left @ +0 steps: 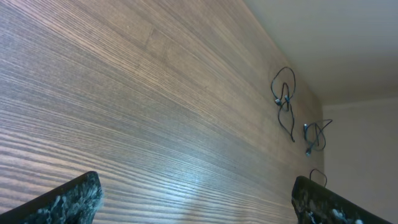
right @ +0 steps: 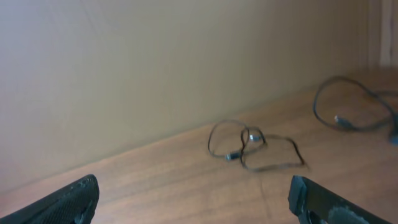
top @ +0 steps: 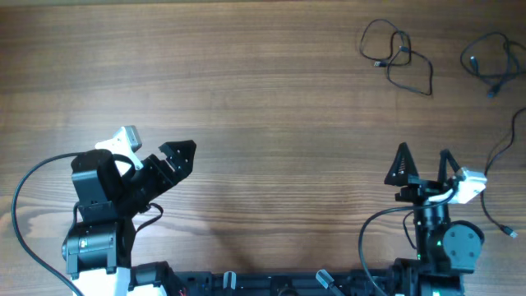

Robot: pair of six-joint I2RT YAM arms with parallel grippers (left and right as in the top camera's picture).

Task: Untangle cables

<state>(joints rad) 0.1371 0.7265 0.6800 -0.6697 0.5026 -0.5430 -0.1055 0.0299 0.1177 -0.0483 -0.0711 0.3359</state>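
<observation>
Looped cable (top: 399, 56): thin and black, lying on the table (top: 246, 82) at the far right, about 1 o'clock from the table's middle in the overhead view. Its loops cross one another, with small plug ends near the crossing.
Second cable (top: 493, 62): another thin black bunch at 3 o'clock of the looped cable, apart from it, by the table's right edge.
Third cable (top: 493, 154): a single thin strand curving along the right edge, at 3 o'clock of the right gripper, with a small plug at its near end.
Right gripper (top: 424, 163): fingers spread apart with nothing between them. The looped cable sits at about 12 o'clock of it, well apart, and the second cable at 1 o'clock.
Left gripper (left: 196, 205): fingers wide apart over the wood at the near left of the table. All three cables lie well away from it, toward 2 o'clock in the overhead view.
Wall (right: 124, 62): plain beige, rising behind the table's far edge in the right wrist view.
</observation>
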